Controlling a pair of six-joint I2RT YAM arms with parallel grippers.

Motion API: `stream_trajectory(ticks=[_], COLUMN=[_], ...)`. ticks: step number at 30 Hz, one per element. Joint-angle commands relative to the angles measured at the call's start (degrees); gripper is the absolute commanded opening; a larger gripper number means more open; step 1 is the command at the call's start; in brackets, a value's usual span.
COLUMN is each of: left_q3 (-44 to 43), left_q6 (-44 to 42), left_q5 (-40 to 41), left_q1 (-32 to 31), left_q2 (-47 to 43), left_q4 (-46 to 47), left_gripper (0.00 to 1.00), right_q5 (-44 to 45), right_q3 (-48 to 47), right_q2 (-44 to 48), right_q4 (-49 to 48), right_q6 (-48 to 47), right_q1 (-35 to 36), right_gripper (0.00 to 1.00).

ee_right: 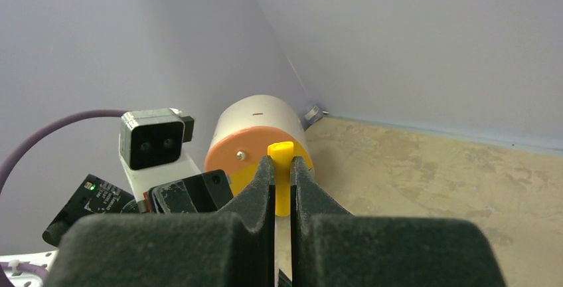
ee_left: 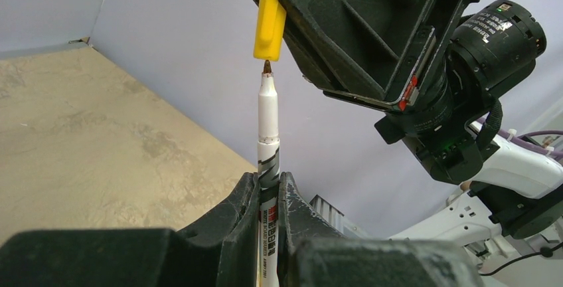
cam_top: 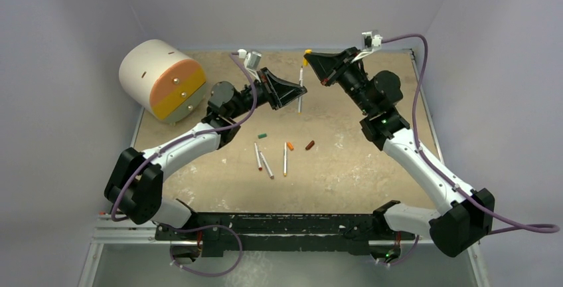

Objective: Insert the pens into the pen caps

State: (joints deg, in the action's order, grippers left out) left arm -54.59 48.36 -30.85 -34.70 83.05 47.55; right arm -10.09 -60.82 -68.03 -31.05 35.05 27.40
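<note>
My left gripper (cam_top: pixel 299 92) is shut on a white-barrelled pen (cam_top: pixel 300 81) and holds it upright above the table's back middle. In the left wrist view the pen (ee_left: pixel 268 121) stands up between my jaws (ee_left: pixel 269 191). Its dark tip sits just under the open end of a yellow cap (ee_left: pixel 270 14), not inside it. My right gripper (cam_top: pixel 309 57) is shut on that yellow cap (cam_top: pixel 307 52), also seen in the right wrist view (ee_right: pixel 281 151) between its fingertips (ee_right: pixel 282 175). Three more pens (cam_top: pixel 257 156) (cam_top: pixel 266 165) (cam_top: pixel 285 159) lie mid-table.
A green cap (cam_top: pixel 262 136), an orange cap (cam_top: pixel 290 146) and a dark red-brown cap (cam_top: pixel 310 145) lie by the loose pens. A cream drum with an orange and yellow face (cam_top: pixel 162 80) lies at the back left; it also shows in the right wrist view (ee_right: pixel 255 117).
</note>
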Motion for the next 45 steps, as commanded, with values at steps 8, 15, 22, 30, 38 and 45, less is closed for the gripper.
stream_trajectory(ticks=[8,15,22,30,38,45], left_q3=[-2.80,-2.89,-2.98,-4.61,-8.16,-8.71], left_q6=[-2.41,-2.66,-3.05,-9.63,-21.27,-20.56], left_q5=[-0.17,-0.08,0.11,1.66,8.16,6.18], left_q1=[-0.81,-0.81,-0.81,-0.74,-0.81,-0.77], left_q2=[-0.61,-1.23,-1.75,-2.38,-4.18,-2.35], left_q4=[-0.24,-0.61,-0.87,-6.28,-17.98,-15.22], left_gripper=[0.00,0.00,0.00,0.00,0.00,0.00], right_q5=[-2.74,-2.22,-2.83,-3.57,-5.02,-8.11], right_q3=[-1.13,1.44,2.12,0.92,2.10,4.43], right_q2=[0.45,0.25,1.22,0.35,1.84,4.01], right_q4=[-4.58,-5.51,-4.36,-1.69,2.50,3.74], right_q6=[0.34,0.59,0.65,0.03,-2.28,-4.53], right_q1=[-0.09,-0.11,-0.11,-0.09,-0.06,-0.04], right_gripper=[0.00,0.00,0.00,0.00,0.00,0.08])
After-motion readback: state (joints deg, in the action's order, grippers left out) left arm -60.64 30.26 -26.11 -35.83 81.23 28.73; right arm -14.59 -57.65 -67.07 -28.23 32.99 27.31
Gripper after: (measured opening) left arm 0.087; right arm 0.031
